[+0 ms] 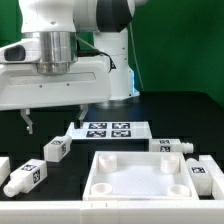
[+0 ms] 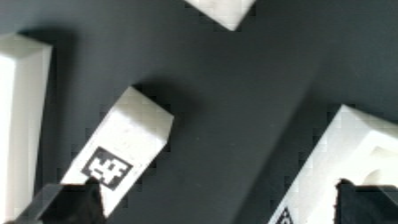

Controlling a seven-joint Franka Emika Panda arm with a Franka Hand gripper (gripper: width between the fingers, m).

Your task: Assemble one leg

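The gripper (image 1: pixel 55 122) hangs empty, jaws spread wide, above the leg (image 1: pixel 55 148), which lies toward the edge of the table (image 1: pixel 185 115) at the exterior view's left, near the marker board (image 1: pixel 108 130). Only the wrist view shows it nearer one fingertip (image 2: pixel 63 205).

The Panda arm (image 1: pixel 55 15) reaches down on the exterior view's left, its wrist upright and the gripper (image 1: pixel 55 122) pointing straight down. Its jaws stand wide apart, and the dark fingertips (image 2: pixel 64 203) clasp nothing.
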